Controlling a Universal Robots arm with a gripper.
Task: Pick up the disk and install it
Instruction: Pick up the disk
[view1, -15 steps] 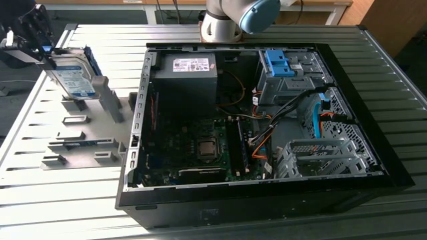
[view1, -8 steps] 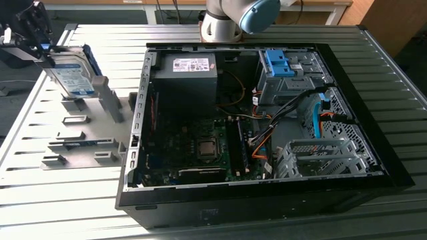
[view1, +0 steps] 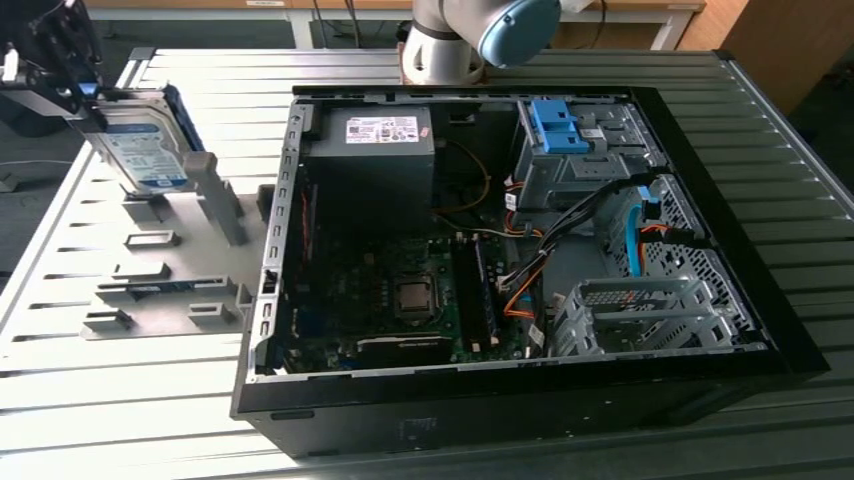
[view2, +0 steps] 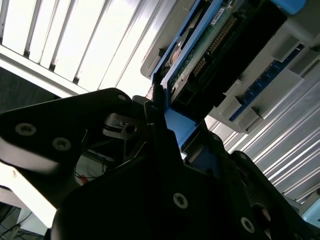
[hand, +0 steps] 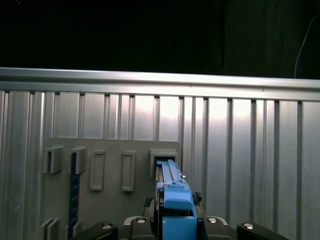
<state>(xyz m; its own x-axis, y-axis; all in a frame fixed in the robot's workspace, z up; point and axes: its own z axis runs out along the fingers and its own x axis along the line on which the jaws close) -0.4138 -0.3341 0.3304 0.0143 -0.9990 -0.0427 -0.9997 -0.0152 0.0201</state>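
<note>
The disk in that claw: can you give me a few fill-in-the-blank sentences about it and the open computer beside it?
1. The claw is shut on the disk, gripping its ____ plastic frame.
2. In the exterior view, the disk is on the ____ side of the open computer case.
3. The big grey box inside the case bears a small ____ sticker.

Missing words: blue; left; white.

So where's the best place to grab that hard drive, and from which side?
Its top short end, from above. The disk stands on edge, tilted, at the grey rack, so that end with the blue frame is open and thin enough to pinch. The gripper is shut on it there.
</note>
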